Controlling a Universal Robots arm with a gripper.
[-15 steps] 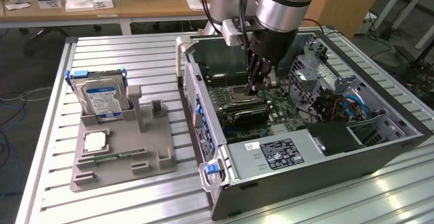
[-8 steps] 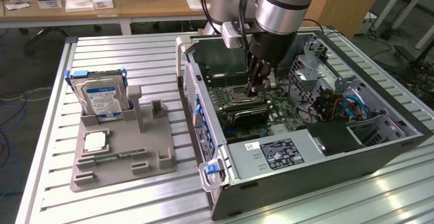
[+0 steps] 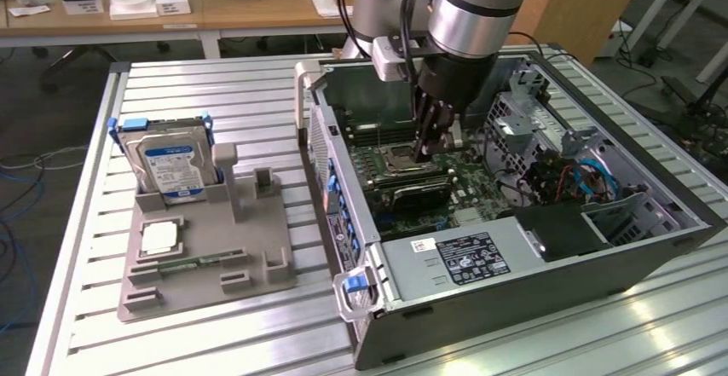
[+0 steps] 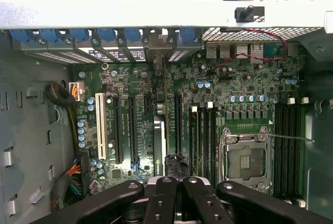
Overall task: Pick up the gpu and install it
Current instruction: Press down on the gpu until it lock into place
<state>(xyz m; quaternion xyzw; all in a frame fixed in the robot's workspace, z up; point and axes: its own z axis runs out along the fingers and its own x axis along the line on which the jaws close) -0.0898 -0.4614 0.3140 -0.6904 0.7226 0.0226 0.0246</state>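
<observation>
The gpu (image 3: pixel 412 191) stands on edge on the motherboard (image 3: pixel 478 184) inside the open computer case (image 3: pixel 534 291), its black cooler facing the exterior view's front. In the wrist view the gpu (image 4: pixel 158 151) shows edge-on as a thin strip in a slot among the black expansion slots. My gripper (image 3: pixel 432 153) reaches down into the case just above the card. Its black fingers (image 4: pixel 156 203) are shut, pressed together with nothing visible between them, and the tips (image 4: pixel 175 182) hang right over the card's upper edge. Whether they touch it I cannot tell.
A grey holder (image 3: pixel 205 248) on the slatted table at the exterior view's left carries a silver hard drive (image 3: pixel 170 163) and a small green memory stick (image 3: pixel 187 263). The CPU socket (image 4: pixel 245 156) and memory slots lie beside the card. Drive cages and cables (image 3: pixel 580 180) crowd the case's right side.
</observation>
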